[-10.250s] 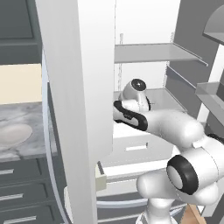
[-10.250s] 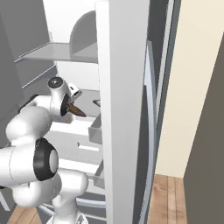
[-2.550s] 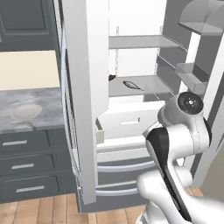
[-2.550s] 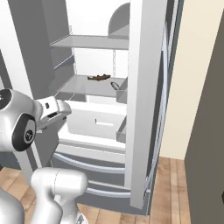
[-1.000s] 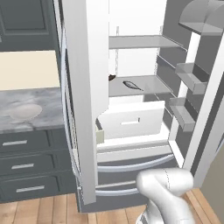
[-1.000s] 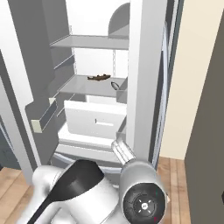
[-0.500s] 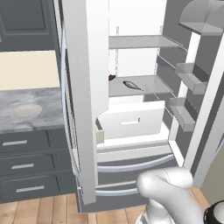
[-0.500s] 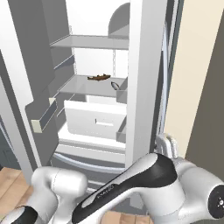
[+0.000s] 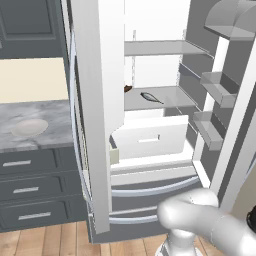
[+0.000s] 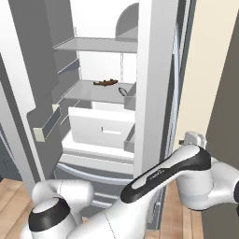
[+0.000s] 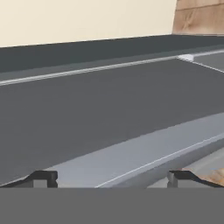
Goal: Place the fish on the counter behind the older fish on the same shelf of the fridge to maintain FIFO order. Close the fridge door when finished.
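While my gripper [image 11: 112, 177] hangs spread wide and empty by the fridge [image 10: 154, 70] door, a sloppy push could glance off, leaving it ajar.

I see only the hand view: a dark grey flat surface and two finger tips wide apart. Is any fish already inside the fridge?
Observer: Yes. In the right base view a brown-orange slender fish lies on the middle white shelf of the tall grey french-door fridge.
Operator: Is there only one fish on that shelf?
Observer: No. The left base view shows a second, silver-grey fish lying nearer the front of the same shelf.
Operator: Are the fridge doors closed?
Observer: Not yet. Both upper doors stand open, and the right door's bins show in the left base view.
Operator: Is anything left on the counter?
Observer: A round white plate sits on the grey-white marble counter, with no fish on it.
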You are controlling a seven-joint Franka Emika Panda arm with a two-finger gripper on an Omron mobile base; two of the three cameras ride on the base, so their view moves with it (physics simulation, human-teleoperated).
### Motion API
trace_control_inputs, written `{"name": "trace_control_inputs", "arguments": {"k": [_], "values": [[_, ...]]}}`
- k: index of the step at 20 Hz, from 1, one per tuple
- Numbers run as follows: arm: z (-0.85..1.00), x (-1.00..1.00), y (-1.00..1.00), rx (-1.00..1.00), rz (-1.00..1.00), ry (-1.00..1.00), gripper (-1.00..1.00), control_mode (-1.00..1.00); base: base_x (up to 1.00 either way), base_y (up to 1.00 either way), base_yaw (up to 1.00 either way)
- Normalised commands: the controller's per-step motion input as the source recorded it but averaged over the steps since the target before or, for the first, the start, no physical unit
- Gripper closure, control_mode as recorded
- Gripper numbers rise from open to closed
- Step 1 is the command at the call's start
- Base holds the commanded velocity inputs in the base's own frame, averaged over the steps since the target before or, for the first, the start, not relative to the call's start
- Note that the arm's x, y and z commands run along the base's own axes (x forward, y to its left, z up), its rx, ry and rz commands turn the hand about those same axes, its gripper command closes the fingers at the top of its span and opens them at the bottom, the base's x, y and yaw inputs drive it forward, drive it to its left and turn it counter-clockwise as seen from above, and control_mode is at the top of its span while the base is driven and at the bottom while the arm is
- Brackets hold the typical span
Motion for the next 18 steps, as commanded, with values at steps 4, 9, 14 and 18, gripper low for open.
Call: {"name": "trace_control_inputs", "arguments": {"k": [4, 9, 14, 18], "values": [[-0.15, 0.84, -0.43, 0.14, 0.0, 0.11, -1.0, -1.0, 0.0, 0.0, 0.0], [-0.15, 0.66, -0.29, 0.08, 0.02, 0.1, -1.0, -1.0, 0.0, 0.0, 0.0], [-0.06, 0.21, 0.58, 0.0, 0.0, 0.08, -1.0, -1.0, 0.0, 0.0, 0.0], [0.24, 0.0, 0.94, -0.04, 0.04, 0.2, -1.0, -1.0, 0.0, 0.0, 0.0]]}}
